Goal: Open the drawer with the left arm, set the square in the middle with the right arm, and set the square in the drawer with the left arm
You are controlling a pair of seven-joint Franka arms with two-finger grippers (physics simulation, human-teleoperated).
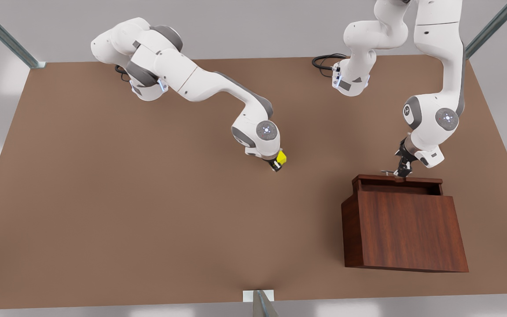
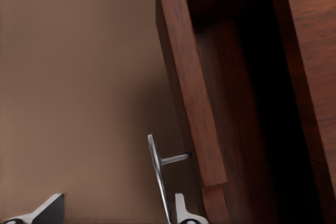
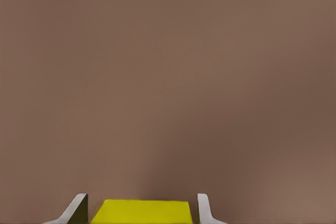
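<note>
Two robot arms at work over a brown table [image 1: 148, 211]

The left gripper [image 1: 402, 171] hangs by the pulled-out drawer [image 1: 396, 184] of the wooden box [image 1: 405, 229], fingers spread wide about its silver handle [image 2: 157, 174]; farther off, the right gripper [image 1: 276, 164] holds the yellow cube [image 1: 281, 157] clamped between its fingers [image 3: 206, 208] above mid-table

Front view: sitting high above the bench [image 1: 148, 211], looking steeply down from the side opposite the arm bases, taking in both arms and the wooden box [image 1: 405, 231].
Left wrist view: riding on the arm at the front view's right, looking down close at the drawer [image 2: 231, 93] and its handle [image 2: 159, 174].
Right wrist view: riding on the other arm, facing bare bench very near, the square [image 3: 140, 212] at the frame edge.
Shared: front view is overlapping each wrist view.
</note>
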